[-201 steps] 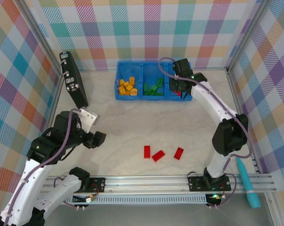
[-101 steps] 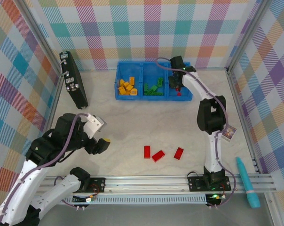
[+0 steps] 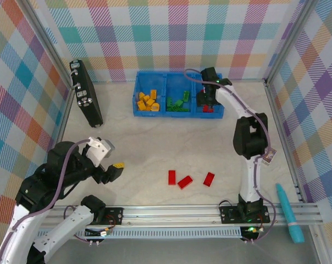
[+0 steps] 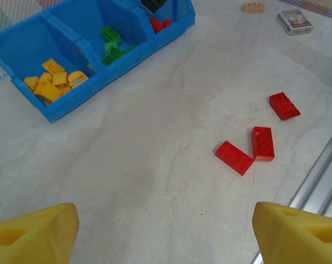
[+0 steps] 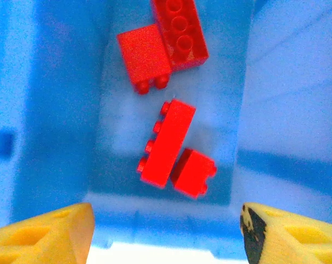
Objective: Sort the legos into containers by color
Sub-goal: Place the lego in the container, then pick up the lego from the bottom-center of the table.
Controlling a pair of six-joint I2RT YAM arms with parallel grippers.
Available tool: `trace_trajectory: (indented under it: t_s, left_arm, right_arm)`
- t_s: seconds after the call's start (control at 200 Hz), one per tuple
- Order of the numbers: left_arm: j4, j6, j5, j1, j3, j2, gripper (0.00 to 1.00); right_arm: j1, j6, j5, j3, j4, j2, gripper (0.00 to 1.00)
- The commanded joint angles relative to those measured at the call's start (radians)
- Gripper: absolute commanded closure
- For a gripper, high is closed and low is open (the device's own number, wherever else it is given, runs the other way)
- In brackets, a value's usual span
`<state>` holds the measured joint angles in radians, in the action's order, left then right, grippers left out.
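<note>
The blue bin [image 3: 155, 114] stands at the back with three compartments: yellow legos [image 3: 147, 100] on the left, green legos [image 3: 180, 103] in the middle, red legos [image 3: 209, 109] on the right. My right gripper [image 3: 208, 100] hangs open over the right compartment. In the right wrist view several red legos [image 5: 166, 143] lie on the bin floor [image 5: 45, 110] beyond the spread right gripper [image 5: 166, 231]. Three red legos [image 3: 171, 177] [image 3: 185, 181] [image 3: 209, 179] lie loose on the table. My left gripper [image 3: 115, 169] hovers open to their left, with nothing between its yellow fingers [image 4: 34, 234].
A black slab device [image 3: 86, 93] leans at the back left. A small printed card [image 4: 294, 20] and a tan piece [image 4: 254, 6] lie right of the bin. A teal tool [image 3: 289, 214] rests at the front right, by the aluminium rail [image 3: 171, 212].
My right gripper went from shut to open over the right compartment, and the right arm's elbow folded back. The left arm drew back toward the near edge, its jaws a little wider.
</note>
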<state>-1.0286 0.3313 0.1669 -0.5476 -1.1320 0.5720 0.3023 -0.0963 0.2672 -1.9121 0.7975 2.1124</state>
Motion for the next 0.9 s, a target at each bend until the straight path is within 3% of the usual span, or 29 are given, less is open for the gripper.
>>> trace_trajectory:
  t_s: [0.0,0.2,0.39,0.49,0.75,0.89]
  left_arm:
    - [0.044,0.017,-0.015,-0.006,-0.048,0.001,0.17]
    - [0.062,0.006,-0.012,-0.006,-0.104,0.007,0.16]
    - [0.024,-0.005,-0.071,-0.037,-0.170,0.053,0.14]
    - [0.017,0.001,-0.077,-0.065,-0.206,0.072,0.12]
    - [0.023,0.027,-0.118,-0.100,-0.222,0.111,0.11]
    - [0.021,0.024,-0.102,-0.103,-0.241,0.113,0.11]
  right_arm:
    - [0.008,-0.016,-0.083,0.068,-0.012,-0.174,0.28]
    - [0.007,-0.143,-0.116,0.321,0.049,-0.419,0.24]
    - [0.026,-0.328,-0.335,0.747,-0.049,-0.721,0.18]
    - [0.069,-0.435,-0.368,0.920,-0.084,-0.842,0.17]
    - [0.205,-0.713,-0.322,1.135,-0.056,-0.923,0.19]
    - [0.227,-0.809,-0.283,1.233,-0.068,-0.970,0.18]
